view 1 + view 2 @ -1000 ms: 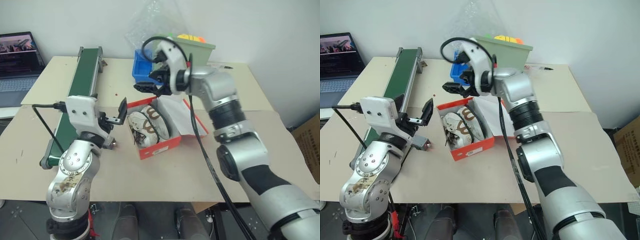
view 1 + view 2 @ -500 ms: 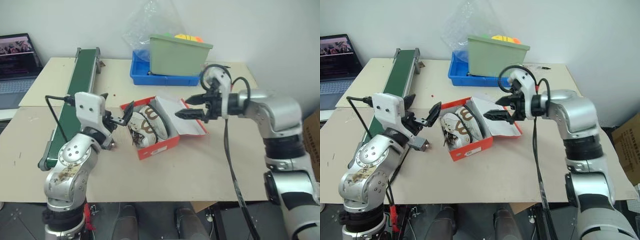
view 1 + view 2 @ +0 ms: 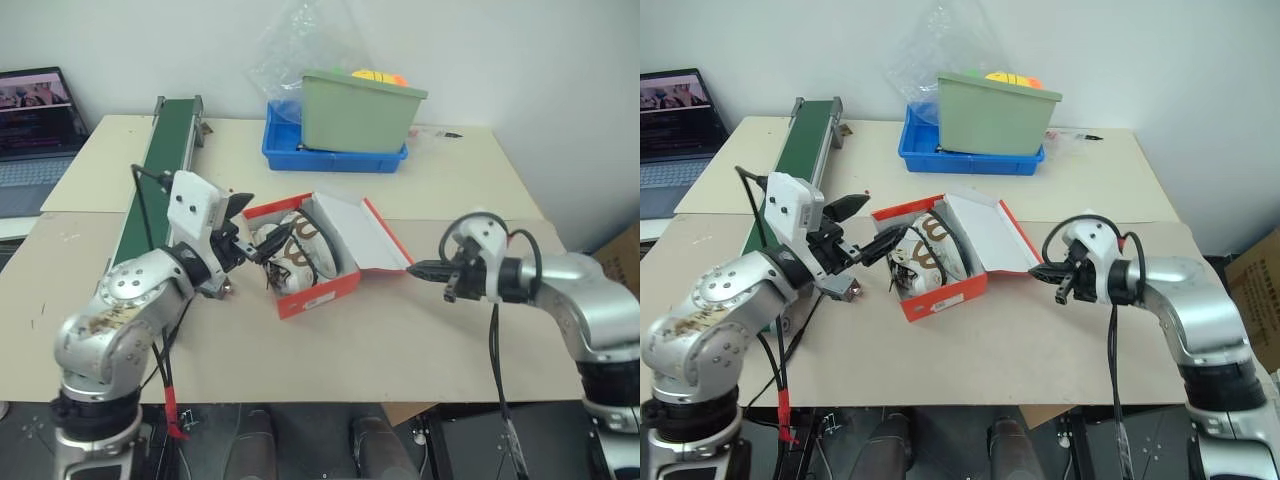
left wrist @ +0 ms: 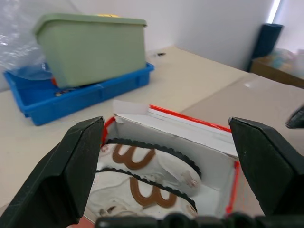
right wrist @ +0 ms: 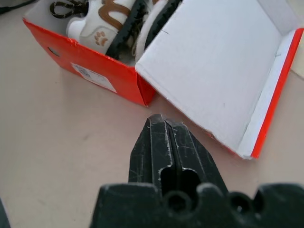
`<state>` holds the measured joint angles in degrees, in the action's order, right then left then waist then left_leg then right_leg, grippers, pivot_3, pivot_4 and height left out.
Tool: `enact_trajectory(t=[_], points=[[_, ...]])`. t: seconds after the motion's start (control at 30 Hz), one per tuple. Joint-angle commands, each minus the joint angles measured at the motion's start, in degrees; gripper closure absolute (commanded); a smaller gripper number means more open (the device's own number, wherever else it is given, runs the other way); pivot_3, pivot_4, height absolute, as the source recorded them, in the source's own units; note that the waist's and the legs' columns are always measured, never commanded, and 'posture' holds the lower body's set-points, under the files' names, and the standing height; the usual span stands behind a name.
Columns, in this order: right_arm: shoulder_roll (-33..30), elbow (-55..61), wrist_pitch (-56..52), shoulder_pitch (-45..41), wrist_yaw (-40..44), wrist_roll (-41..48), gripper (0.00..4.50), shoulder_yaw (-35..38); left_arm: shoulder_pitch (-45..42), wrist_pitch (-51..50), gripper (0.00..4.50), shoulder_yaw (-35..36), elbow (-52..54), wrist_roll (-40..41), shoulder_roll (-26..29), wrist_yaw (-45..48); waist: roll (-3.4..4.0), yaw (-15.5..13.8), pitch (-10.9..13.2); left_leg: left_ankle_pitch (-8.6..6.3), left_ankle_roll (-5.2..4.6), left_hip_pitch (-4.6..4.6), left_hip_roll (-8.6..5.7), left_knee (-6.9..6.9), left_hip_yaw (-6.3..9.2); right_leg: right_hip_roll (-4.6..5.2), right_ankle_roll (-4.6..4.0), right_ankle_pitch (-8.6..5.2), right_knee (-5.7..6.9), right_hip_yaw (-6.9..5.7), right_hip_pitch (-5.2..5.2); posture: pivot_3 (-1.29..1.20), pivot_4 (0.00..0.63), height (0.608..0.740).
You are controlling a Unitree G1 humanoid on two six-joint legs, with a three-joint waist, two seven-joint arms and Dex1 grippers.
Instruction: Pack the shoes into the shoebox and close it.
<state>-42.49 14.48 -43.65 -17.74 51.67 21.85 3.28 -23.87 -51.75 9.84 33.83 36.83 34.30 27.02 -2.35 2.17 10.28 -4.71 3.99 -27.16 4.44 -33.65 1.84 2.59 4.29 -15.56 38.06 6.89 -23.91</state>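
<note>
Right gripper (image 3: 420, 268): two black fingers pressed flat together, empty, held low over the beige cardboard-covered table (image 3: 330, 345), tips just beside the outer edge of the open lid, not touching it as far as can be seen. Left gripper (image 3: 262, 222): black fingers spread wide, empty, pointing across at the near-left end of the box, just above its rim. Red-orange cardboard shoebox (image 3: 318, 294): white inside, standing at table centre between the two grippers, hinged lid (image 3: 360, 232) folded back toward the robot's right and lying open, white lining up. Pair of small cream sneakers with brown patches and dark laces (image 3: 295, 255): both inside the box, lying side by side on their sides, black soles showing in the left wrist view. Green conveyor belt (image 3: 160, 170): long, running along the table's left. Blue plastic tray (image 3: 330, 155) with pale green plastic bin (image 3: 358, 110) standing in it: at the back, well apart from the box. Laptop (image 3: 35, 120): open, far left.
</note>
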Motion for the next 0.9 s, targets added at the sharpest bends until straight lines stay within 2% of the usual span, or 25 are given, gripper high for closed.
enact_trajectory(t=[0.03,0.2,0.37,0.67,0.9], points=[[3.14,-0.63,6.59,4.59,-3.04,-1.91,4.42,-0.13,-2.87,-2.15,0.00,0.00,0.32,3.48,3.18,3.68,-0.01,0.02,-0.01,0.00,0.00,0.00,0.00,-0.04,0.00,0.00,0.01,0.00,0.00,0.00,0.01,0.00,0.150,0.740],[8.52,-8.16,15.07,7.22,-6.20,-5.25,4.42,-2.63,-4.25,-4.36,0.00,0.62,0.68,6.41,9.25,8.14,0.00,0.76,-0.03,0.00,0.00,0.07,0.01,-0.13,-0.04,-0.01,0.17,0.00,0.00,0.07,0.05,0.00,0.150,0.740],[14.95,-20.12,23.53,3.65,-9.17,-8.90,4.42,-4.76,-5.37,-6.35,0.00,2.61,0.11,8.88,14.30,10.03,0.01,0.86,-0.02,-0.01,0.00,0.09,0.04,-0.10,-0.05,-0.02,0.16,-0.01,0.00,0.07,0.05,0.00,0.150,0.740],[24.11,-42.69,36.06,-7.47,-10.56,-12.08,4.42,-6.29,-3.39,-11.94,0.00,8.05,2.85,15.68,19.46,9.41,0.01,1.74,-0.02,-0.01,0.00,0.10,0.06,-0.06,-0.05,-0.03,0.06,0.06,-0.01,0.06,0.09,0.00,0.150,0.740],[27.98,-54.33,42.38,-14.48,-10.96,-12.62,4.42,-5.17,-2.06,-14.29,0.00,10.28,5.74,21.45,19.22,5.37,0.00,1.87,-0.02,-0.01,0.01,0.42,0.06,-0.08,-0.04,-0.03,0.06,0.06,-0.02,0.03,0.45,0.00,0.150,0.740]])
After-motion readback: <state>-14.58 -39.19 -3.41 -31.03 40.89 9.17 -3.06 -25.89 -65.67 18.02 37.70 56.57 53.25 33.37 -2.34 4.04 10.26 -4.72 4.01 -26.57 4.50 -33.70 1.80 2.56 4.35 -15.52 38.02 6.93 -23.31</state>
